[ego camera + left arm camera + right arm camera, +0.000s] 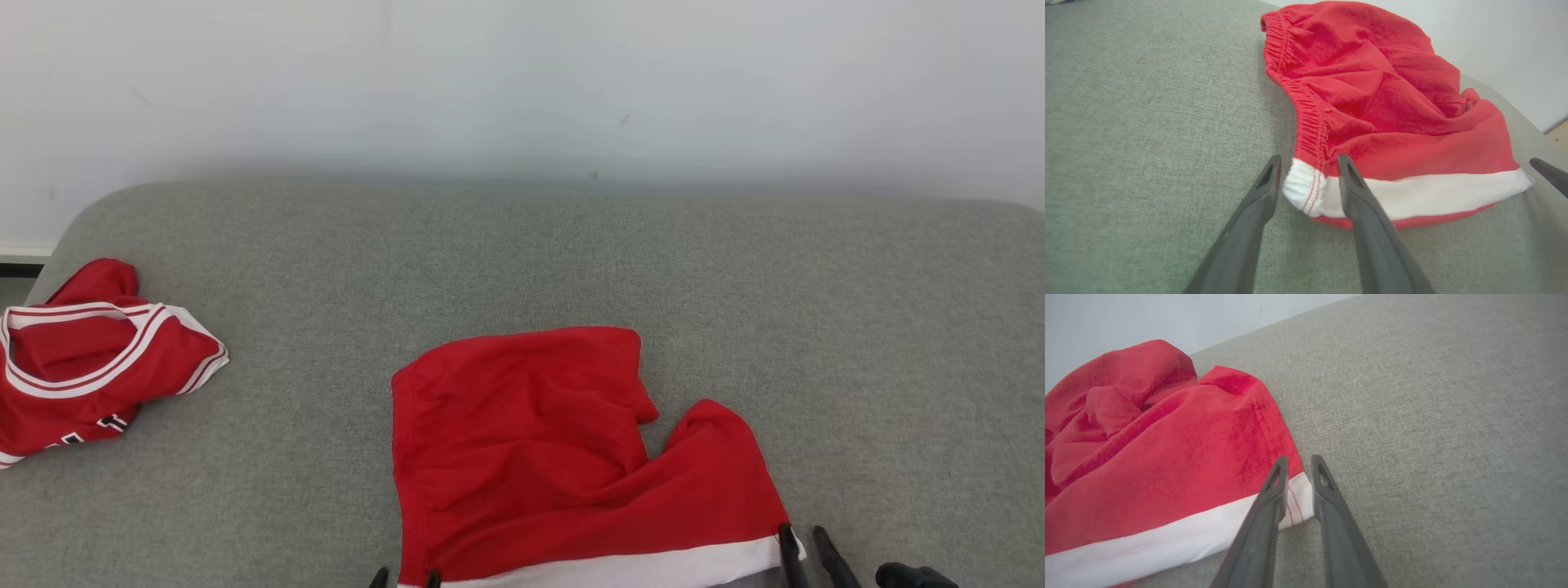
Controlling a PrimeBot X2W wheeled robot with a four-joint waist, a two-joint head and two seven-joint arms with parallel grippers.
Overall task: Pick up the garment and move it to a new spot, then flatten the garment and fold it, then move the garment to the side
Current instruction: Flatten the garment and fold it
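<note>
The red shorts [555, 457] lie rumpled at the near edge of the grey cushion [571, 245], with their white band toward the robot. The left gripper [1308, 161] is released, its jaws apart on either side of the gathered elastic corner. The right gripper [1299, 459] is parted more narrowly over the opposite white corner and pinches nothing. The cloth looks light and limp (it will likely sag and bunch when lifted), so those two band corners seem the best holds.
</note>
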